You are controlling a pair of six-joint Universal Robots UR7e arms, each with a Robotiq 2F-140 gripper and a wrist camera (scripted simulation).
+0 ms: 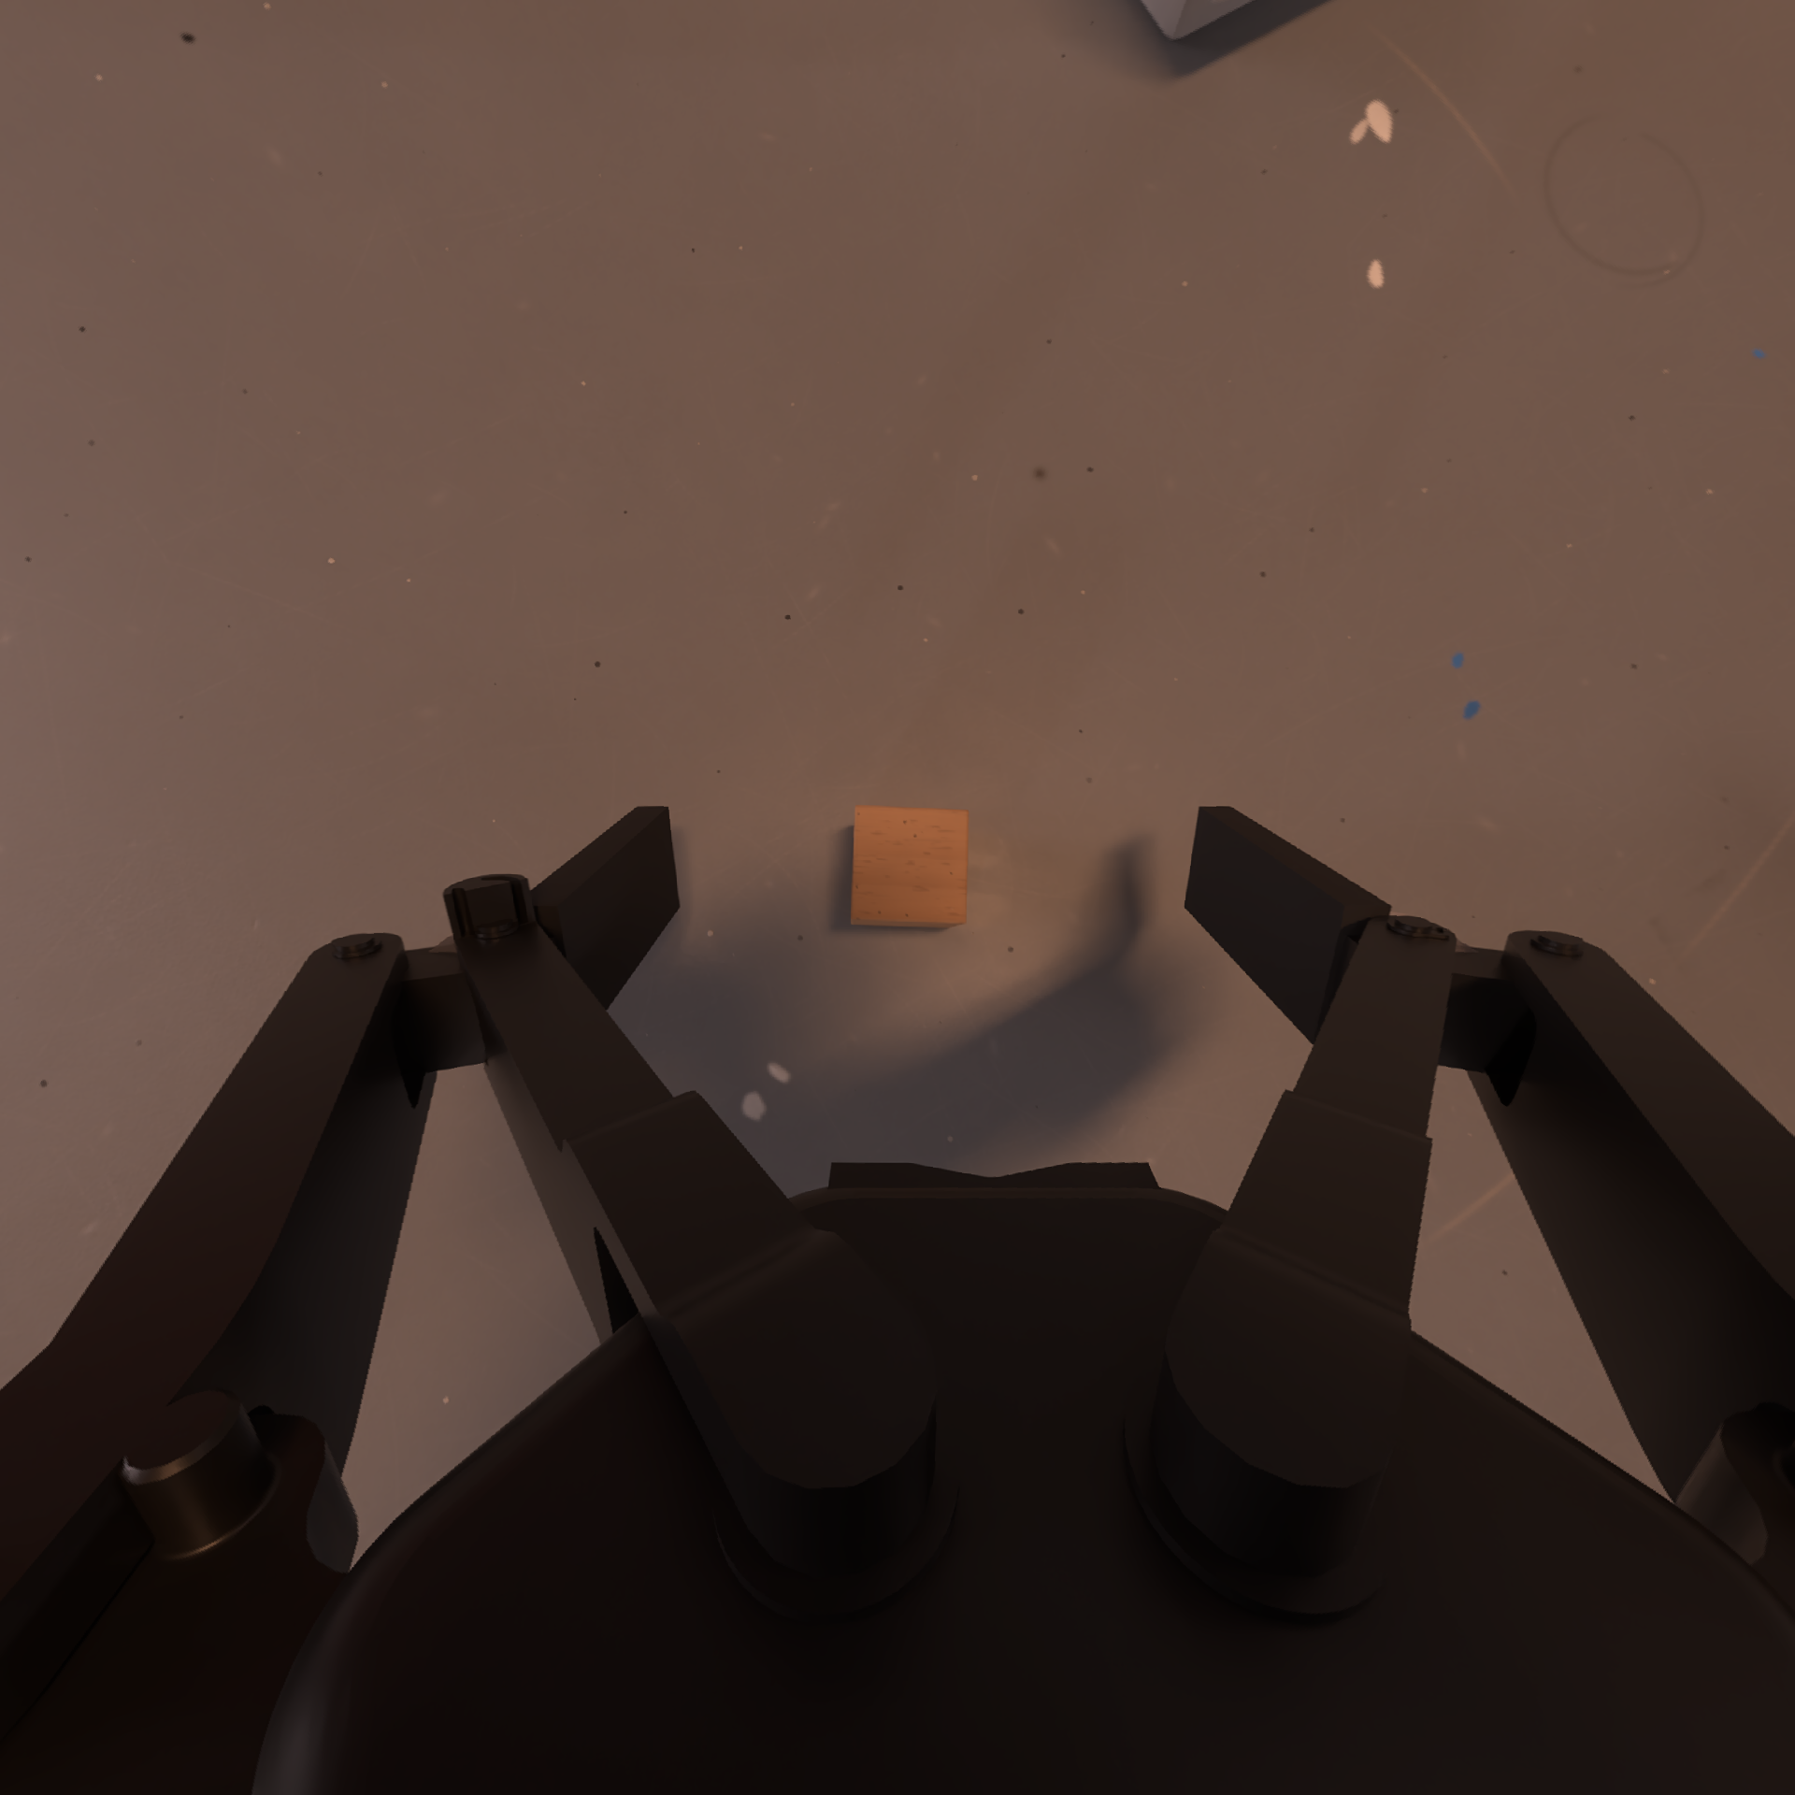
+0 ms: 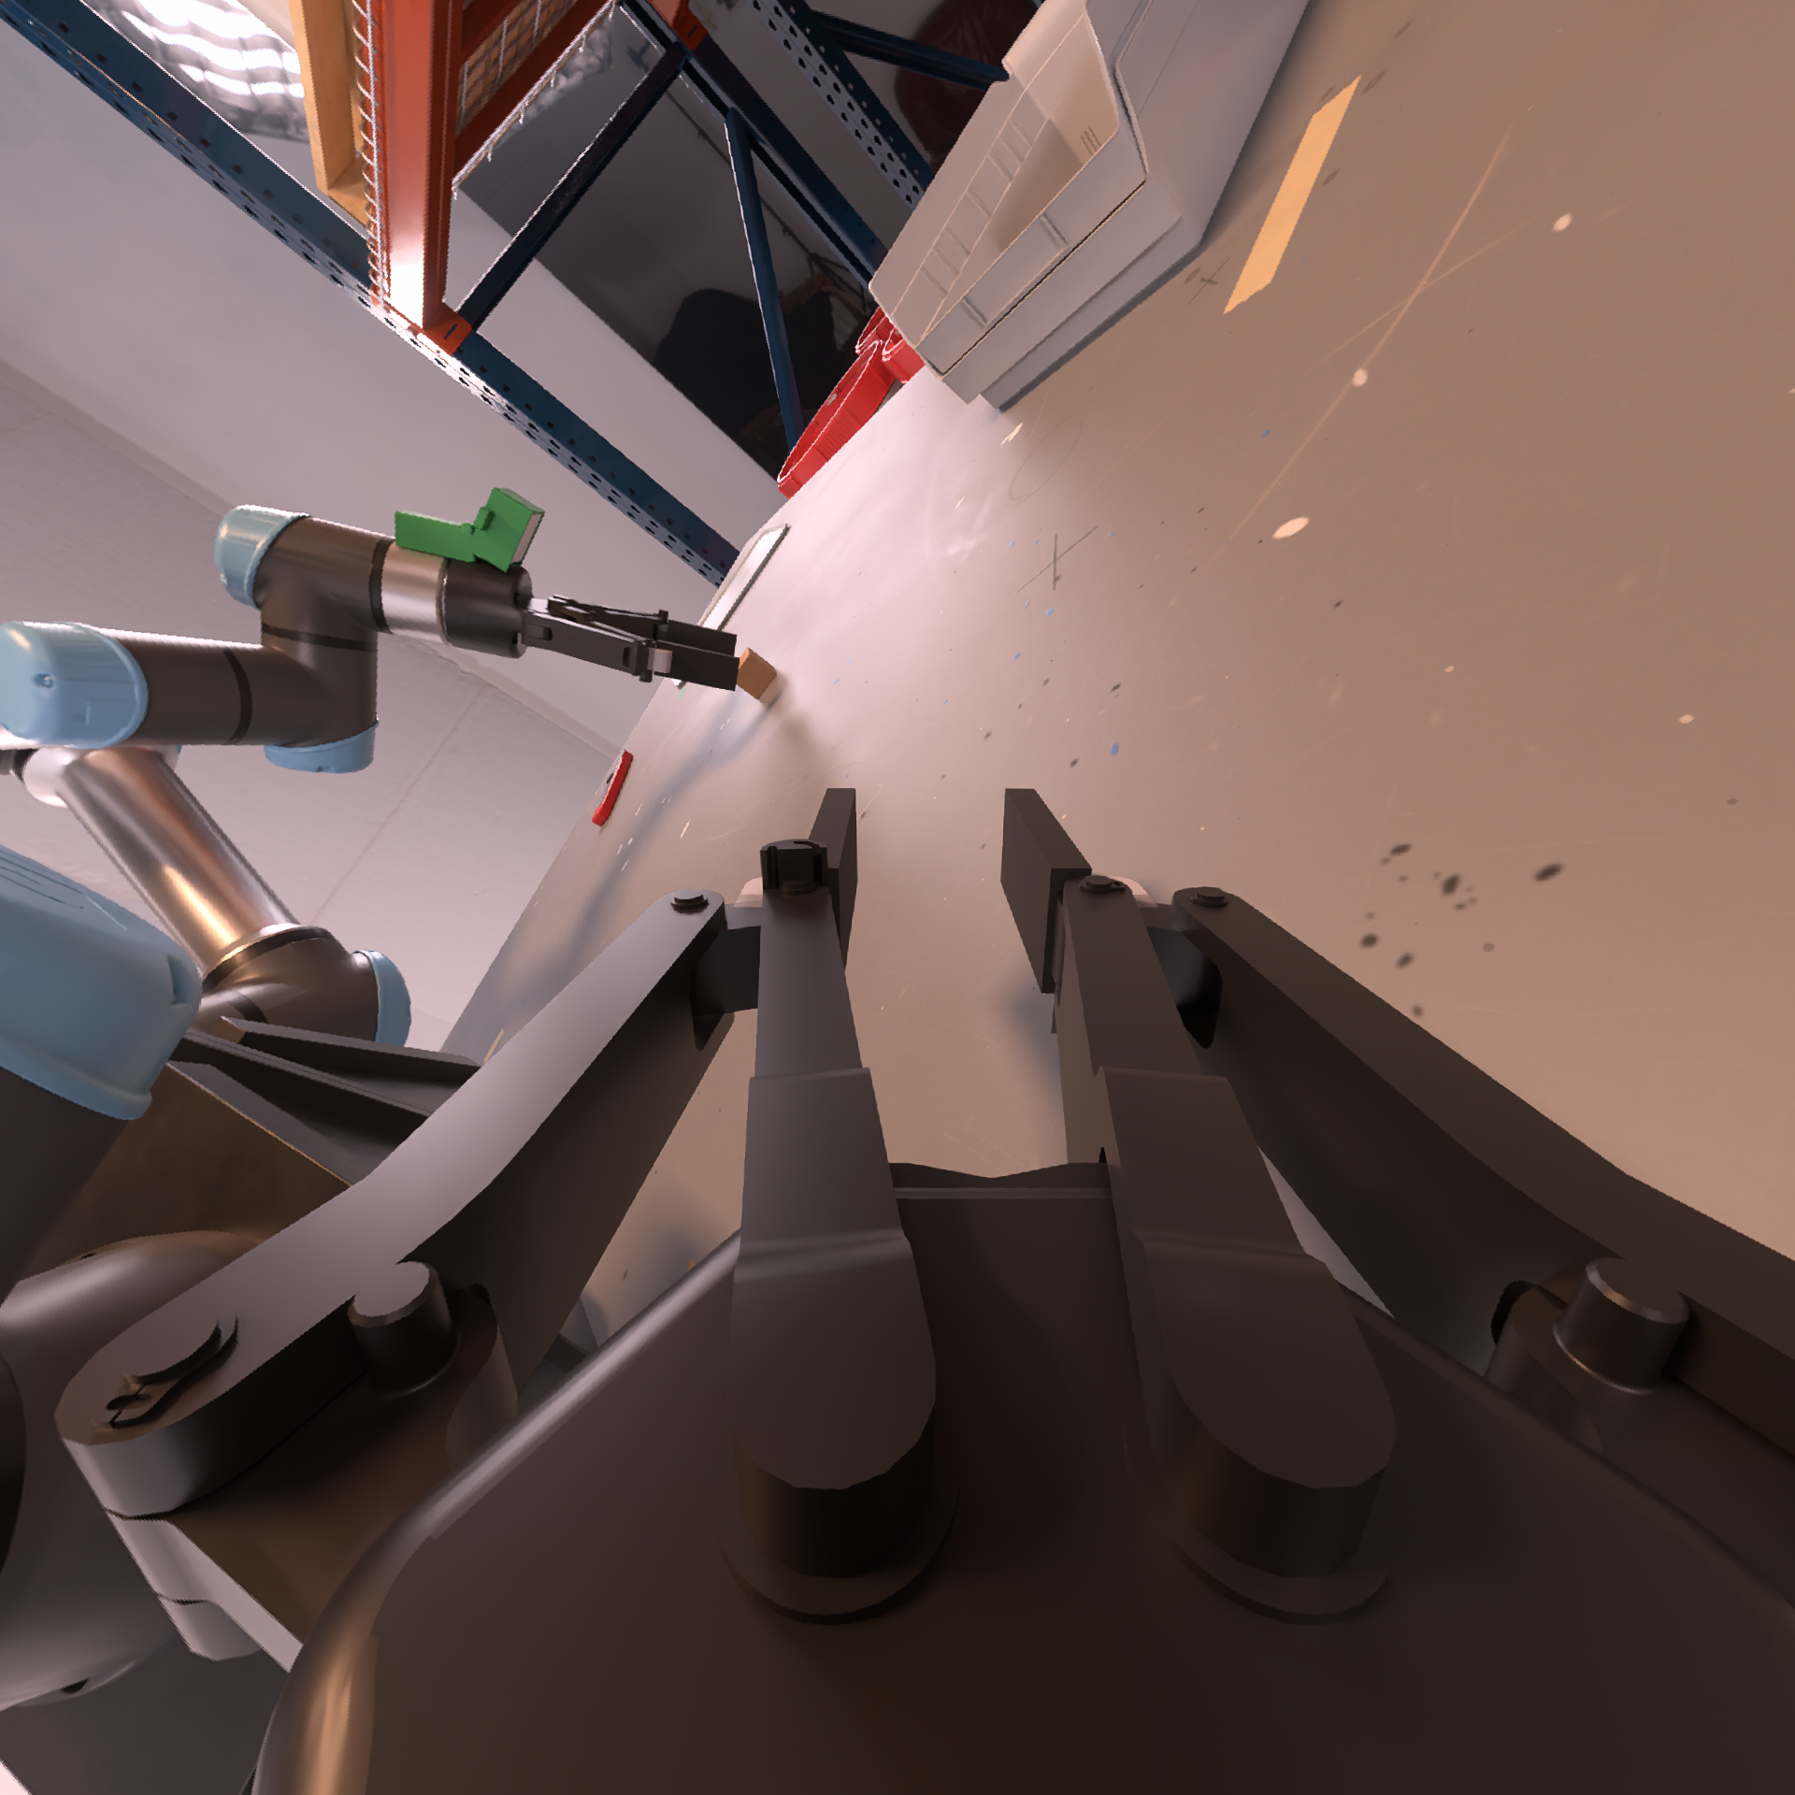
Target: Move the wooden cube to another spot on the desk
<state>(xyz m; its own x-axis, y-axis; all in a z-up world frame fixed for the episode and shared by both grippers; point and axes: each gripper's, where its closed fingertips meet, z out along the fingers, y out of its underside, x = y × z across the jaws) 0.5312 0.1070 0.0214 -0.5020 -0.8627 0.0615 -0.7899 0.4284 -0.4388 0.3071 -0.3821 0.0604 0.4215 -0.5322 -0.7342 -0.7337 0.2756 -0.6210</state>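
A small wooden cube [image 1: 910,866] sits flat on the brown desk [image 1: 680,437]. My left gripper [image 1: 932,855] hovers straight above it, open, with one finger on each side of the cube and clear gaps to both. The right wrist view shows the same cube [image 2: 757,673] on the desk just beyond the tips of the left gripper [image 2: 724,662]. My right gripper [image 2: 930,826] is far from the cube, empty, its fingers a narrow gap apart above the bare desk.
A pale grey box-like device [image 2: 1059,194] stands on the desk beyond the cube; its corner shows in the left wrist view [image 1: 1195,15]. A red bin [image 2: 845,408] lies past the desk edge. Blue shelving [image 2: 544,408] stands behind. A red item [image 2: 612,787] lies by the desk edge.
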